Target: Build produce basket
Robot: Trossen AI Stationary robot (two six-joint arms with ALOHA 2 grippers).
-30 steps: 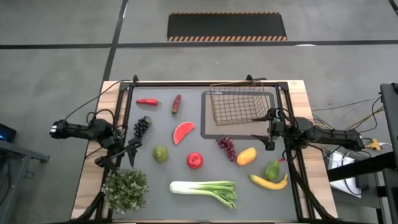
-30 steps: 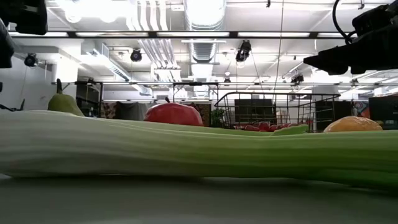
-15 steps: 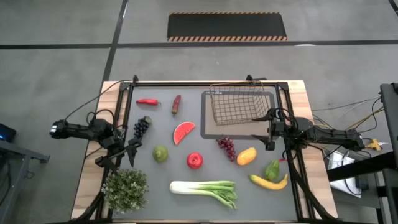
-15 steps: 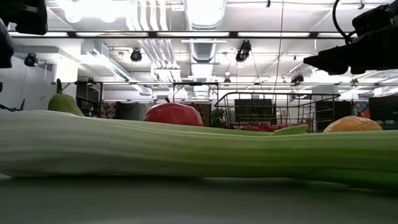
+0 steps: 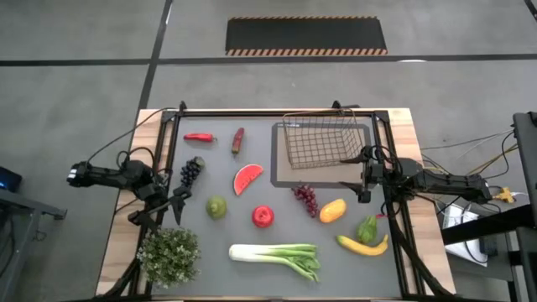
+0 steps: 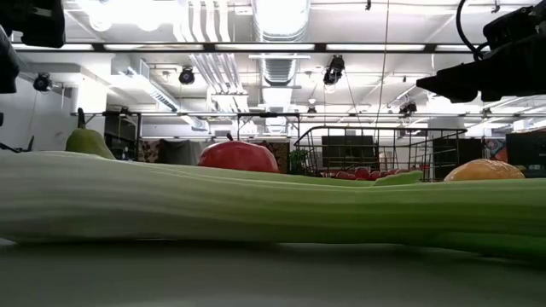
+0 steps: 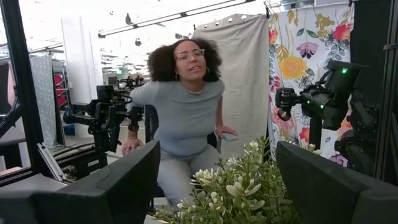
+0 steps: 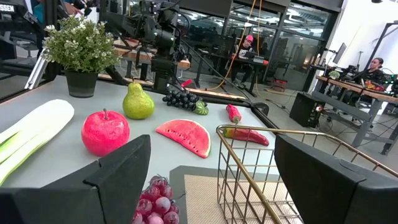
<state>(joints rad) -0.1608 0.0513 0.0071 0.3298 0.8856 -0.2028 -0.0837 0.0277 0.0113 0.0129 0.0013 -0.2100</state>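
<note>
The wire basket (image 5: 323, 141) stands on a tan mat at the far right; its rim shows in the right wrist view (image 8: 280, 158). The produce lies loose on the grey table: two red chillies (image 5: 199, 137), purple grapes (image 5: 191, 172), a watermelon slice (image 5: 247, 178), a green pear (image 5: 216, 207), a red apple (image 5: 263, 216), red grapes (image 5: 305, 199), a mango (image 5: 333, 210), a green pepper (image 5: 367, 229), a banana (image 5: 362, 245) and a leek (image 5: 277, 258). My left gripper (image 5: 164, 210) is open and empty above the left edge. My right gripper (image 5: 352, 178) is open and empty beside the basket's near right corner.
A bushy potted plant (image 5: 169, 255) stands at the near left corner, just in front of my left gripper (image 7: 214, 186). Dark frame rails run along the table's left, far and right sides. A person (image 7: 183, 118) is beyond the table in the left wrist view.
</note>
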